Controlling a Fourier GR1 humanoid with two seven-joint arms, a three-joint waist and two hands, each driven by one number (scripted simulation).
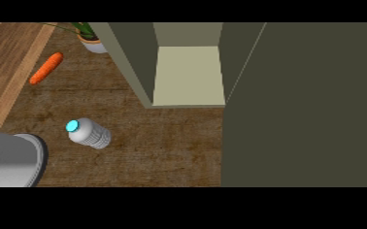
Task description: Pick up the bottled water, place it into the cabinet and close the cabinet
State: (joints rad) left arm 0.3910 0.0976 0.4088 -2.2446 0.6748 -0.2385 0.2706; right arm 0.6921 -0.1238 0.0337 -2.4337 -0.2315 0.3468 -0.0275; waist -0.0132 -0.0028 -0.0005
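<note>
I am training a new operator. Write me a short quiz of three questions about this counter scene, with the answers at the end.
1. True or false: the cabinet is closed.
2. What colour is the cap of the bottled water? A. red B. light blue C. black
3. Fill the gap: on the counter, between the bottled water and the potted plant, lies an orange ____.

Key:
1. False; its door stands open and the inside shows.
2. B.
3. carrot.
</note>
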